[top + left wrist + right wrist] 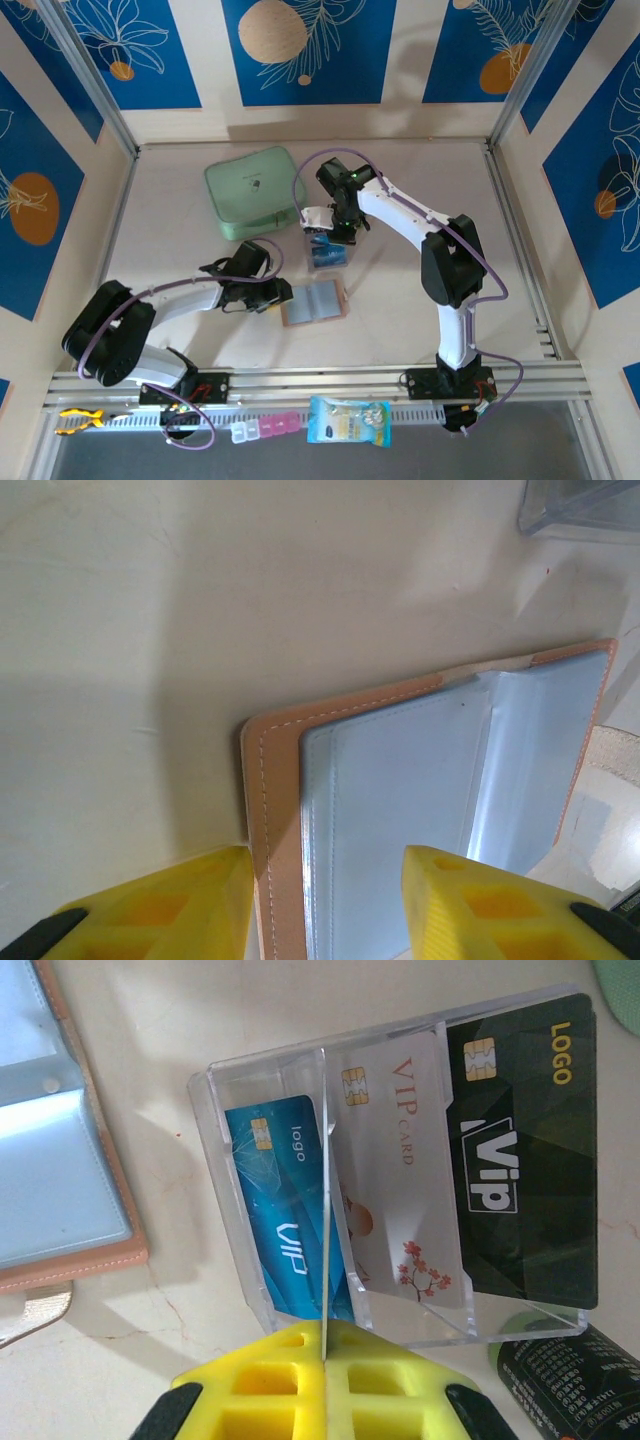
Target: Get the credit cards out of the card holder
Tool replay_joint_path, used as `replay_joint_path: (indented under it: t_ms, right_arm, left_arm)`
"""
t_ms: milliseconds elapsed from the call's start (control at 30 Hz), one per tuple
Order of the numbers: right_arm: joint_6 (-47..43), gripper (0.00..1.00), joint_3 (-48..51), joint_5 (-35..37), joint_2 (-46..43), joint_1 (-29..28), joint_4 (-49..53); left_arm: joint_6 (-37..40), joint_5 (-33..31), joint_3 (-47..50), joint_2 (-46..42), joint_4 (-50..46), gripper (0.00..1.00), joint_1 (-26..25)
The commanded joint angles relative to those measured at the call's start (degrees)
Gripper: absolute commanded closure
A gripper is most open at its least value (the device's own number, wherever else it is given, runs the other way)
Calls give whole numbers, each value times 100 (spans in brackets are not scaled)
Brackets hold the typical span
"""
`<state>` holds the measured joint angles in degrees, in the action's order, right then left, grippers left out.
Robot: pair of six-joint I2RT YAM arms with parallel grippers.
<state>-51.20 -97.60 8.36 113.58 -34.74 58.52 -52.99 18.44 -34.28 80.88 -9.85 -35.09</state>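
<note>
Yellow fingers of the left gripper (322,880) stand apart over a corner of the card holder (400,780). One finger is just outside its stitched tan border and the other is above the plastic pockets. The holder lies open and flat near the middle of a pale beige table (180,240). Cream walls (402,60) box the table in, carrying blue panels with white leaf outlines and orange discs. Tan leather frames the holder's grey-blue clear pocket leaves, which are glossy under the light.

Just beyond it stands a clear plastic box (235,1090), where the right gripper (325,1340) hangs with its fingers pressed together. A thin pale edge runs out from their seam across the box, and whether anything is pinched there cannot be told. Side by side in the box sit a blue card (285,1230), a white card (395,1160) and a black card (525,1160), each marked VIP. A mint-green zip case (255,190) rests at the back left, near the box.
</note>
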Motion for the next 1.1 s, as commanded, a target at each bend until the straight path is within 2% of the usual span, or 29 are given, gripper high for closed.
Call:
replay_joint_path:
  t_ms: [0,467,633,867,1067]
  right_arm:
    - [-76,94,56,-246,-57,2,165]
    - [140,84,275,-59,-125,83,39]
    - [562,84,127,-213,-354,73,-28]
    - [2269,84,392,-926,-807,46,-445]
    - [4189,87,1356,-1607,-1490,-126,-1213]
  left_arm:
    - [79,99,-99,51,-17,57,77]
    - [87,124,-96,15,-26,57,79]
    - [88,151,-96,-1,-9,60,86]
    - [114,144,-97,-43,-26,74,88]
    - [166,141,-120,64,17,82,81]
